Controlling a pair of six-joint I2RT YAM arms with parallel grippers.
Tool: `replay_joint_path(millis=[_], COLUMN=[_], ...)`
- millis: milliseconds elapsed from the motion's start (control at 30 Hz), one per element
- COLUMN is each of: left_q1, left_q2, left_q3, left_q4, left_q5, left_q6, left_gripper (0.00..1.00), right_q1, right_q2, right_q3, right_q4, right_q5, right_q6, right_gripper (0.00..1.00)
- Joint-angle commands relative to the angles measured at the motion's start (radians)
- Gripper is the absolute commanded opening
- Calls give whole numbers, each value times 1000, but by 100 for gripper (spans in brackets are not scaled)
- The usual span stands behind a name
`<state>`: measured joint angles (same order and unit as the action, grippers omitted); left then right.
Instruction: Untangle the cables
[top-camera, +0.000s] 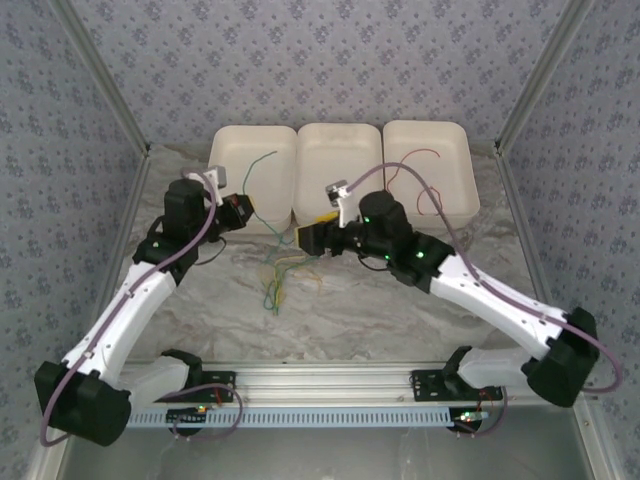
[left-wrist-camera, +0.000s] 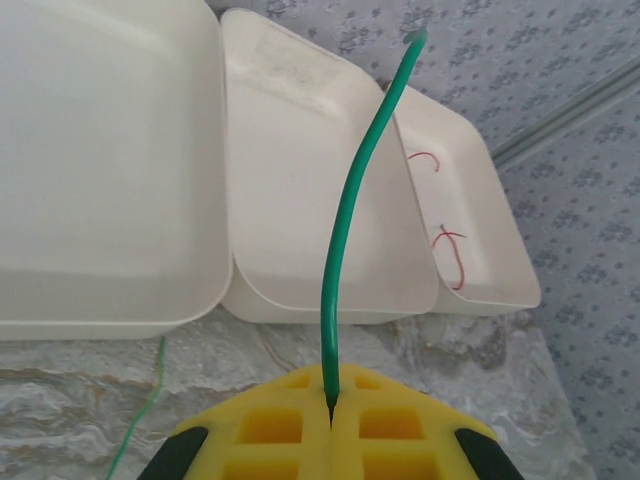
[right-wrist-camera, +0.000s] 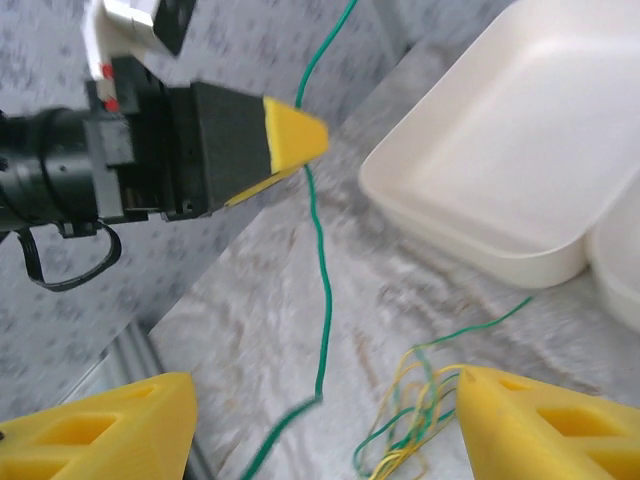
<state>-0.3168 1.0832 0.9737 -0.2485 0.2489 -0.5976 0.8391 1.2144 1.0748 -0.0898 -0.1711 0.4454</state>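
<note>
L gripper (left-wrist-camera: 330, 402): shut on green cable (left-wrist-camera: 345, 220), pinched betw. the yellow pads at bottom centre; free end arcs up to top of frame.
R gripper (right-wrist-camera: 325, 400): jaws wide apart, holding nothing; one finger in each lower corner, green strand hangs betw. them.
Cables: tangle (right-wrist-camera: 405, 425) of green + yellow strands lies on table (top-camera: 400, 310), lower centre-right of R wrist view; red cables (left-wrist-camera: 450, 250) lie in right-hand tray.
Handling (est.): v. light, thread-thin, limp w/ slight spring since free end keeps its curve. Prob. slick, could slip from pads. A hard pull may tighten knots.
Grip spot (est.): low on green strand, close to tangle, so the bundle can be pinned while the strand is drawn out.
Around: 3 white trays (top-camera: 340, 150) in a row, upper centre of top view.
In the way: tray rims just above tangle; the 2 grippers are near each other, so crowding risk.
</note>
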Motion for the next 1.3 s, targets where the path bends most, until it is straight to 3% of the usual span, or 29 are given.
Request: replay_joint_path(millis=[0,267,500,767,967,1000,1100,1267], left_q1=[50,140,151,156,156,156,152,123], left_q2=[53,313,552,808,941,952,941,792], left_q3=[78,244,366,546,636,649,666,599], left_q4=[-38,-9,30,-36,-71,-79,-106,-73], left_q5=[17,1,-172,-285,-362,-349,-311,-372], left_q6=[75,203,321,485,518,516,475,395], left_gripper=[0,0,0,0,0,4,43,69], right_q1=[2,20,49,52,46,47,46,51], right_q2=[-69,-135,-208,-255,-212,-198,-171,-121], right_q3=[-53,-90,-168,-222,-243,-248,-279,-287], right_q4=[47,9,28,-8,-2,-2,-3,-33], right_q5=[210,251,261,264,244,239,240,270], right_q6=[-35,-59,-55,-66,-67,-65,-36,95], right_gripper=[71,70,73,74,75,75,75,71])
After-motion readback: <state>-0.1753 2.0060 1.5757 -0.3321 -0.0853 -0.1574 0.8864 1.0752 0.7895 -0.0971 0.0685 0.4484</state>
